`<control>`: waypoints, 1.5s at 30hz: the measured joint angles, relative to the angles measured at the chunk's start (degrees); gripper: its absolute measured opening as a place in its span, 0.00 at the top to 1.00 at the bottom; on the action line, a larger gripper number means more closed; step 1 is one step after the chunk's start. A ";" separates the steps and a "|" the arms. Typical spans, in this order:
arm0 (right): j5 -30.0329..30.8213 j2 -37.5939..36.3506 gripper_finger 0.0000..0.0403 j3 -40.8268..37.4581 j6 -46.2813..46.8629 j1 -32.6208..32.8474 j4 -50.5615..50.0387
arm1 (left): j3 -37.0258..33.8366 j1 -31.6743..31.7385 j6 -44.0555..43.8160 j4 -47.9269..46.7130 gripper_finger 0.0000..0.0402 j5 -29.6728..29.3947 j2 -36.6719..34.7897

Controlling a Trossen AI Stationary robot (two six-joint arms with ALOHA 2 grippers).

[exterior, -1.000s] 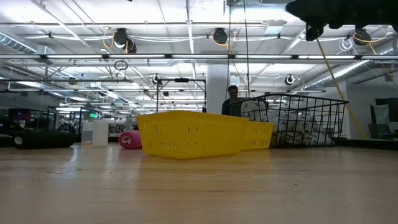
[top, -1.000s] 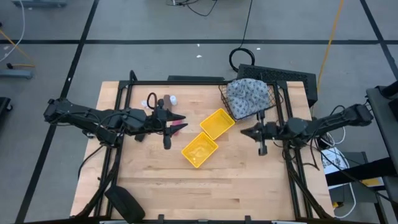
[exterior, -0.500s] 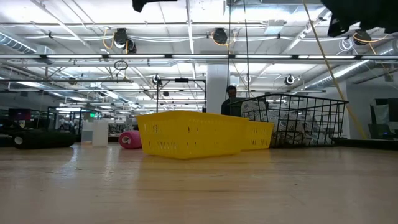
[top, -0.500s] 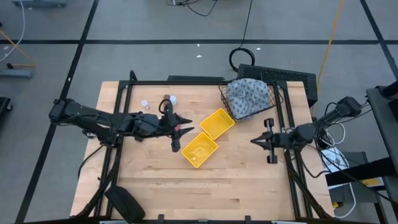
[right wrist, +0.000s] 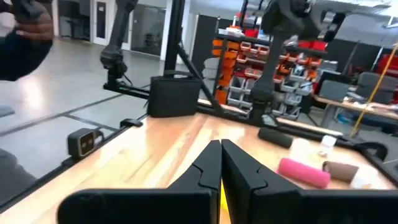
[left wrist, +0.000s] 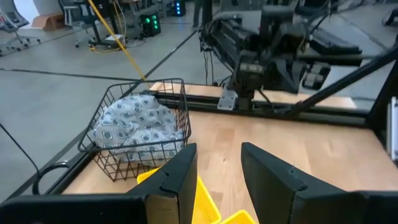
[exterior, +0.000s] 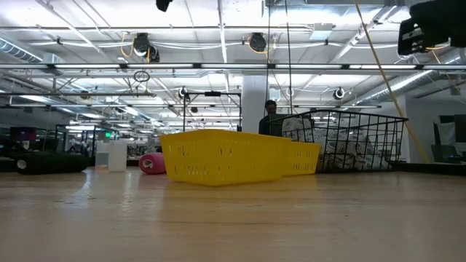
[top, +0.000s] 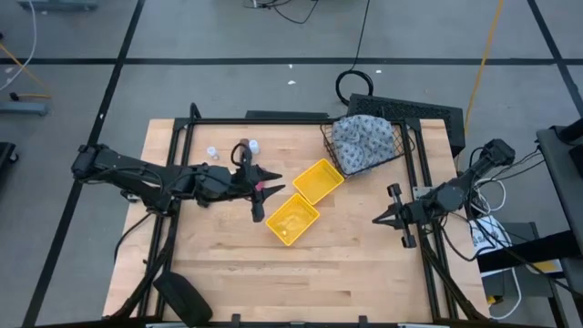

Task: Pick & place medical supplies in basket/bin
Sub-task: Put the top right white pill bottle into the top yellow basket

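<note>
On the wooden table (top: pixel 228 264), seen from above, the black wire-mesh basket (top: pixel 404 150) stands at the far right and holds the grey-blue patterned cloth bundle (top: pixel 363 141), which fills it and rises above its rim. In the left wrist view the cloth bundle (left wrist: pixel 134 127) lies inside the basket (left wrist: pixel 180 118) with the mesh around it. Near the table's middle sit two separate yellow bins (top: pixel 304 200), set on a diagonal, one corner just beside the basket; in the low view the bins stand in front of the basket (exterior: pixel 364 138). The left gripper (top: pixel 270 190) hangs over the table just left of the bins, its two fingers (left wrist: pixel 273 174) held apart with nothing between them. The right gripper (top: pixel 381 219) is above the table's right edge, below the basket in the high view and well apart from the bins; its fingers (right wrist: pixel 199 171) are pressed together and hold nothing. The pink cylinder (right wrist: pixel 303 172) lies on its side on the table with the brown cylinder (right wrist: pixel 341 169) just beside it. Two tiny white bottles (top: pixel 254 146) stand near the table's far edge, left of the basket.
</note>
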 joint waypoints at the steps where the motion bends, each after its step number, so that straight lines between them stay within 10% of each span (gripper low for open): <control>1: -0.02 -0.28 1.00 -1.03 0.32 0.17 0.77 | 0.02 0.00 -0.38 0.05 0.67 0.00 0.00; 8: -1.69 -1.84 1.00 -8.18 1.06 0.49 11.92 | 0.02 0.00 -0.64 -0.28 0.67 -0.01 0.00; 27: -8.18 -1.71 1.00 -8.97 10.35 0.51 2.37 | 0.04 0.00 -5.59 0.53 0.67 -3.13 0.00; 40: -8.70 -1.69 1.00 -9.01 10.84 0.49 1.29 | 0.11 2.48 -19.04 -14.15 0.67 -26.11 -3.23; 45: -8.70 -1.69 1.00 -9.03 10.44 0.49 1.36 | 0.11 13.25 -26.03 -21.14 0.67 -16.40 -5.89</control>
